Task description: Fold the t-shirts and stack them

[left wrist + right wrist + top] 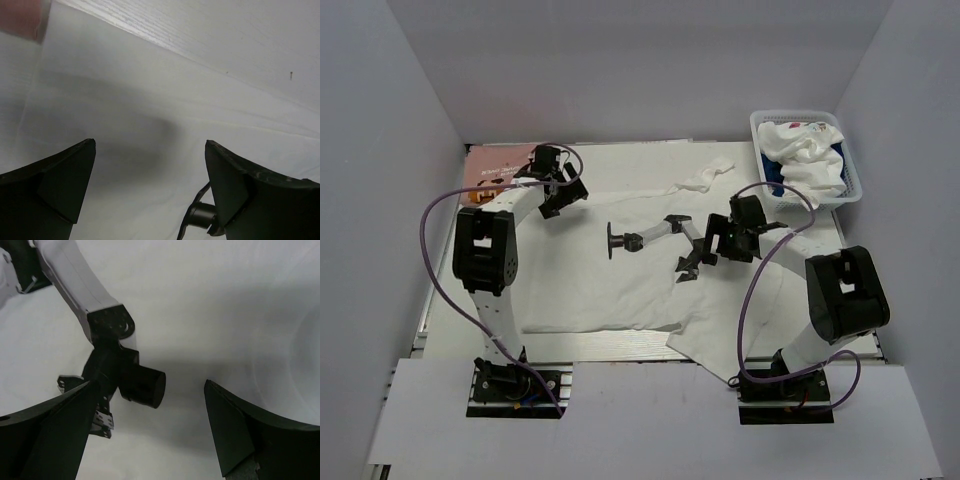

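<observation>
A large plain white t-shirt (620,290) lies spread flat over most of the table. It fills most of the left wrist view (150,100) and the right wrist view (225,300). My left gripper (565,200) (150,145) is open and empty, just above the shirt's far left part. My right gripper (692,262) (150,384) is open and empty over the shirt's middle. A folded pink t-shirt (495,165) (20,17) lies at the far left corner. A white tee with coloured marks (805,150) and a navy one (837,150) are bunched in the basket.
The white lattice basket (795,113) stands at the far right corner. A black and white jointed bracket (655,232) (107,325) lies on the shirt just left of my right gripper; its black end shows in the left wrist view (200,216). White walls enclose the table.
</observation>
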Robot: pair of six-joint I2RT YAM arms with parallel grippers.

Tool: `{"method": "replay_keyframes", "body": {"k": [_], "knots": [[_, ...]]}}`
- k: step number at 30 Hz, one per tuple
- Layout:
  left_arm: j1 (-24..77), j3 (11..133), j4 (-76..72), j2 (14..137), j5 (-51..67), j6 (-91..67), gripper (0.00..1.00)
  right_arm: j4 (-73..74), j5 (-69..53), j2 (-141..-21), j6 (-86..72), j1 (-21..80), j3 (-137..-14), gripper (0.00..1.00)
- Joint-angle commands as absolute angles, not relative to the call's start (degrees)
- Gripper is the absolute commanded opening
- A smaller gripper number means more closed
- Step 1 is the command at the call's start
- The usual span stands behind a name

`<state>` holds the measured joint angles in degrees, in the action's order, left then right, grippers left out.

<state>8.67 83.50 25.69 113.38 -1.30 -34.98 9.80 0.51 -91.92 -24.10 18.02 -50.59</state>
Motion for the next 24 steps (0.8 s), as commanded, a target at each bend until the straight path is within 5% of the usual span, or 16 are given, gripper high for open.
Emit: {"method": "replay_keyframes", "body": {"k": [1,18,24], "knots": [[8.7,88.2,28.0,115.2,-4.1,-35.1,1.0,7.1,-1.4,-90.8,-26.5,17.7,-48.4,0.9],[7.6,112.9,33.3,135.3,-8.6,-40.9,1.0,10.5,-3.7,-97.6,-22.8,15.6,-50.3,0.9],[6.4,120.8,25.0,138.2,-5.4,-48.2,1.0,11.3,-4.3,-99.8,-21.8,15.6,-50.4,0.9]]}}
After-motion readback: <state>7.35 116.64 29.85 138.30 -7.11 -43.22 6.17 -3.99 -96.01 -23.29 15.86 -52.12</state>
